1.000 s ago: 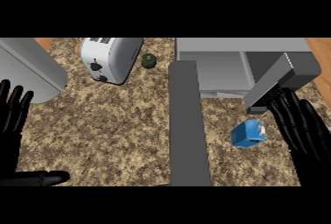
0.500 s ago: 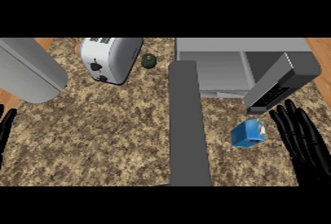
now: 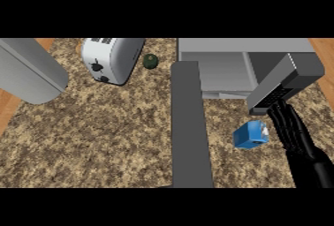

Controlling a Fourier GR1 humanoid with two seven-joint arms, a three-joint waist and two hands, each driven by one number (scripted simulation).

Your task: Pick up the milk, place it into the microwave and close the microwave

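Note:
The milk (image 3: 250,135) is a small blue carton lying on the speckled counter, in front of the microwave (image 3: 229,66) and right of its door. The microwave stands open at the top right, its grey door (image 3: 190,128) swung out toward me as a long slab. My right hand (image 3: 294,132) comes in from the lower right with straight fingers pointing up, edge-on just right of the carton; whether it touches the carton I cannot tell. Its fingertips reach the microwave's dark keypad panel (image 3: 284,86). My left hand is out of view.
A white toaster (image 3: 111,59) stands at the top left with a small dark green object (image 3: 150,61) beside it. A large grey rounded body (image 3: 29,70) fills the far left. The wooden floor shows past the counter's left edge (image 3: 8,112).
My left hand has dropped out of the view at the lower left. My right hand has turned edge-on and shifted left, closer to the milk carton. The carton has not moved.

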